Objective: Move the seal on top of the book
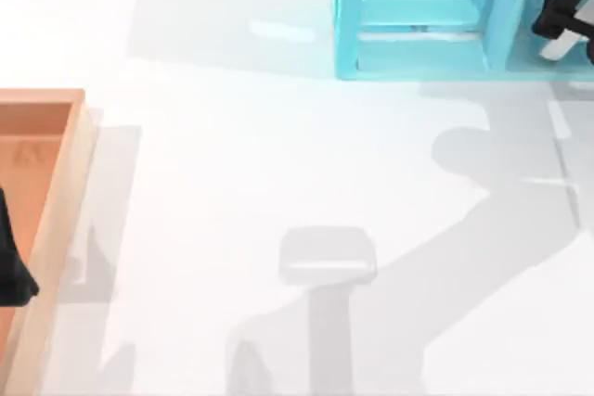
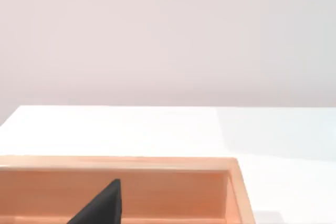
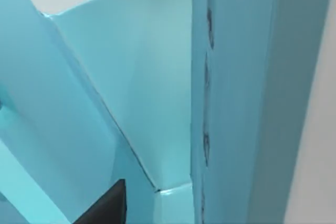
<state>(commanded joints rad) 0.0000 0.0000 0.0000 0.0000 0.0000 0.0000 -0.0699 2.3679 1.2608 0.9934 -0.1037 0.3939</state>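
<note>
Left end effector [image 1: 11, 271] over wooden tray [image 1: 56, 220], right end effector [image 1: 561, 16] at turquoise shelf [image 1: 418, 16], finger spread can't tell

From the top view you look straight down on the white table [image 1: 278, 155], sharing the wooden tray [image 1: 56, 210] at its left edge with your low, level left wrist view and the turquoise shelf unit [image 1: 418, 16] at upper right with your close-up right wrist view.
</note>
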